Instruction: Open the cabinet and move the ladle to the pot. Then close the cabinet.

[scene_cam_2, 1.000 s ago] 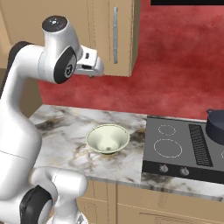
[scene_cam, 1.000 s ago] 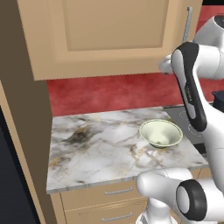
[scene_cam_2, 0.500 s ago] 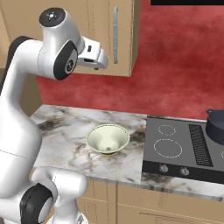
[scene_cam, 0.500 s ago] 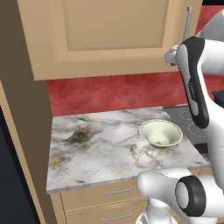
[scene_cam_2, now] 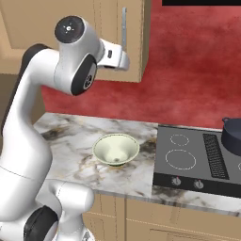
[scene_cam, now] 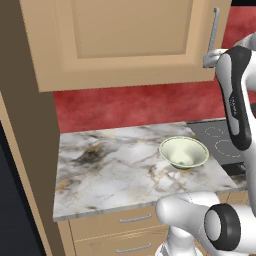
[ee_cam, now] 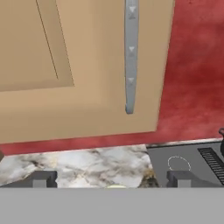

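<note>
1. Cabinet (scene_cam: 130, 40) was what we saw first: a light tan wall unit above the counter, its recessed-panel door shut flat against the frame.
2. We saw its long grey bar handle (ee_cam: 130, 57) running vertically near the door's right edge, close in front of the hand camera.
3. We could not see the ladle; with the door shut, nothing of the cabinet's inside showed.
4. We found the tool (ee_cam: 111, 180) raised to the level of the door's lower edge, just in front of the handle, with its two dark fingertips (ee_cam: 41, 179) spread wide apart and nothing between them.
5. We could not tell whether the tool touched the handle; in the right base view its white hand (scene_cam_2: 115, 56) sat right beside the bar.
6. We saw the pot (scene_cam_2: 233, 134), dark blue-grey, at the far right on the black cooktop (scene_cam_2: 188, 157), cut off by the picture's edge.
7. We noted a pale green bowl (scene_cam_2: 116, 149) standing upright on the marbled counter (scene_cam: 110, 165), just left of the cooktop.
8. We saw a red wall (scene_cam_2: 188, 61) behind the counter and tan drawers (scene_cam: 120, 227) with short handles beneath it.
</note>
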